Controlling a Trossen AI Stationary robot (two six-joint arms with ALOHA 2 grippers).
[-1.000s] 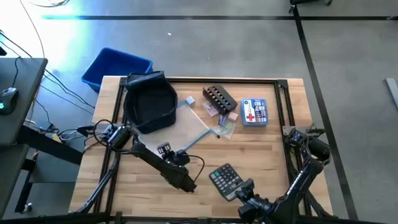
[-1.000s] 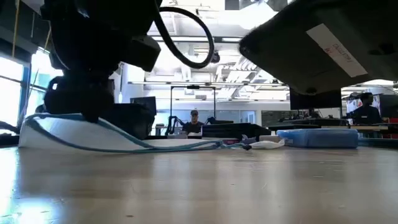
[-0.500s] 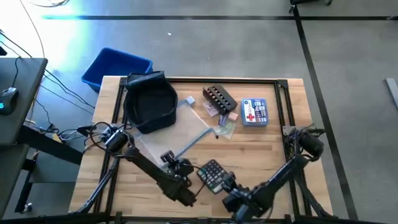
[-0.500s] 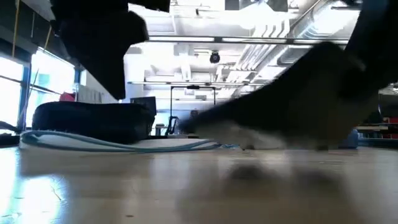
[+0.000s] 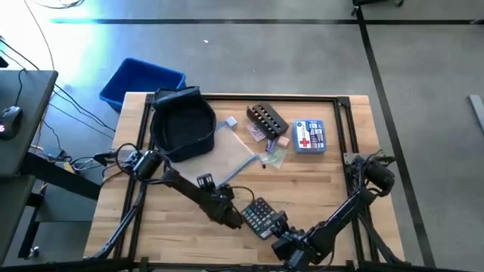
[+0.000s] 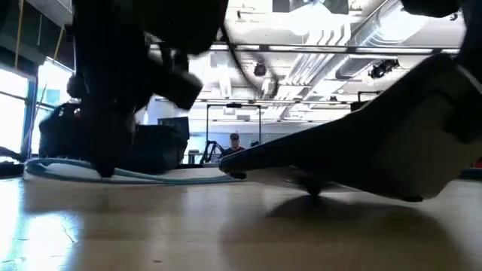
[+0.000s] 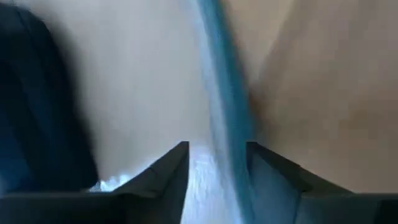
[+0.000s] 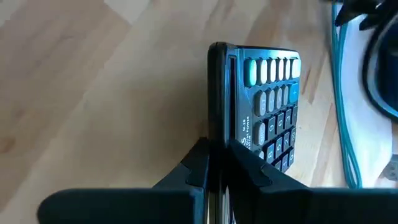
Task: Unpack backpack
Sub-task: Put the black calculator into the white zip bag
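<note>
Overhead, your backpack [image 5: 182, 125] sits at the worktop's [image 5: 333, 181] far left corner, well beyond the left claw [image 5: 227, 215], the nearer one. The right claw [image 5: 274, 227] is clamped on the calculator [image 5: 259, 215] at the front. Low down, the calculator hangs tilted. Left wrist: fingers apart, straddling a blue-edged pouch [image 7: 214, 124]. Right wrist: calculator edge pinched.

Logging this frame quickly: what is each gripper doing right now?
Left gripper: open, fingers straddling the clear pouch's blue edge.
Right gripper: shut on the calculator, held by its edge above the table.
</note>
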